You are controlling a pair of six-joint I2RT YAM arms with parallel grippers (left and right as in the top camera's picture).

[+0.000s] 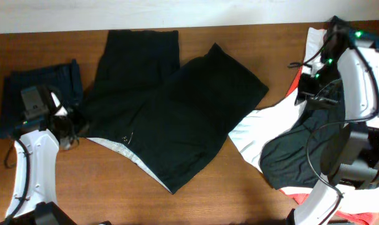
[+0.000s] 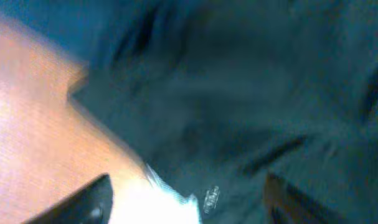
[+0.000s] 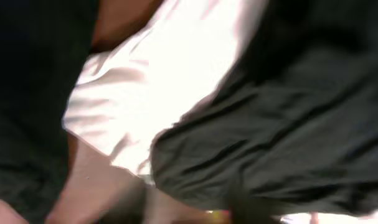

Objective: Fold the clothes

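Note:
Large black two-legged shorts lie spread flat mid-table, legs toward the far edge, with the white-lined waistband at the near left. My left gripper is open at the waistband's left corner. In the left wrist view the open left gripper has the black shorts cloth and white lining between its fingers. My right gripper hangs over a pile of white, red and black clothes. In the blurred right wrist view the right gripper is closing above black cloth and white cloth.
A folded dark navy garment lies at the far left, just behind my left gripper. The brown wooden table shows along the front. The right arm's cables hang over the pile at the right edge.

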